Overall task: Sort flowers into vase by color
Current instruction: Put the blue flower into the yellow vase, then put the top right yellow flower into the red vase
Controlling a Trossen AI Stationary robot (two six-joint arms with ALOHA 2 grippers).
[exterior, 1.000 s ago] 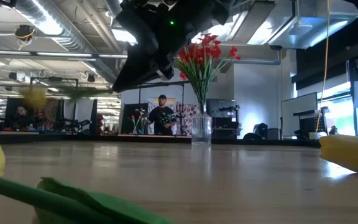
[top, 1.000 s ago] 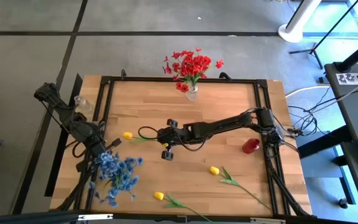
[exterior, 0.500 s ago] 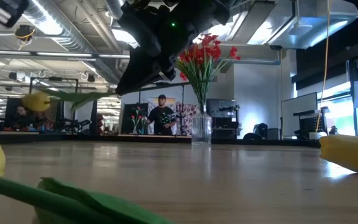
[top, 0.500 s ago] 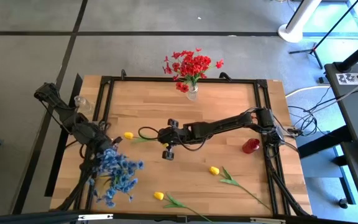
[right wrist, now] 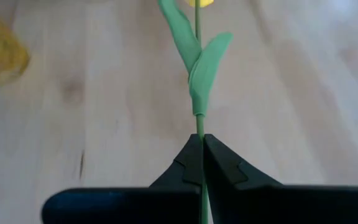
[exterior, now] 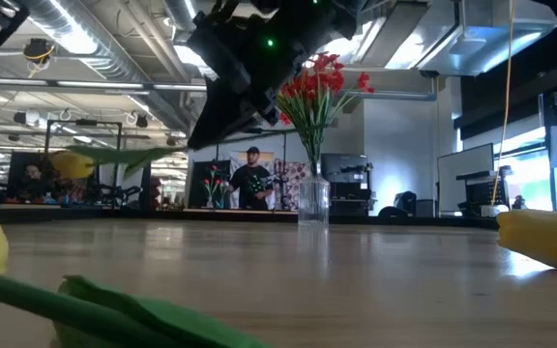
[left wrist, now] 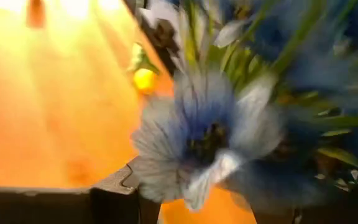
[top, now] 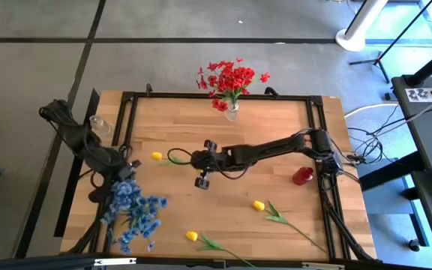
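The right claw (top: pixel 194 159) is clamped on the green stem of a yellow tulip (top: pixel 156 156), held above the desk (top: pixel 276 135) centre, bud at 9 o'clock. The left claw (top: pixel 120 178), at 8 o'clock by the desk's edge, has let go of a blue bunch (top: pixel 132 217). Red flowers (top: pixel 229 78) stand in a vase (top: pixel 232 112) at 12 o'clock.

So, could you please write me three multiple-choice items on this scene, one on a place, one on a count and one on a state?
1. Where does the vase of red flowers stand?
A. far table edge
B. near left corner
C. on the floor

2. How many yellow tulips lie loose on the table?
A. none
B. two
C. five

3. The right gripper is:
A. open, empty
B. shut on a tulip stem
C. shut on the vase

Answers: 1 A, the high view shows it. 2 B, one, another. 3 B, fingers pinch the stem.
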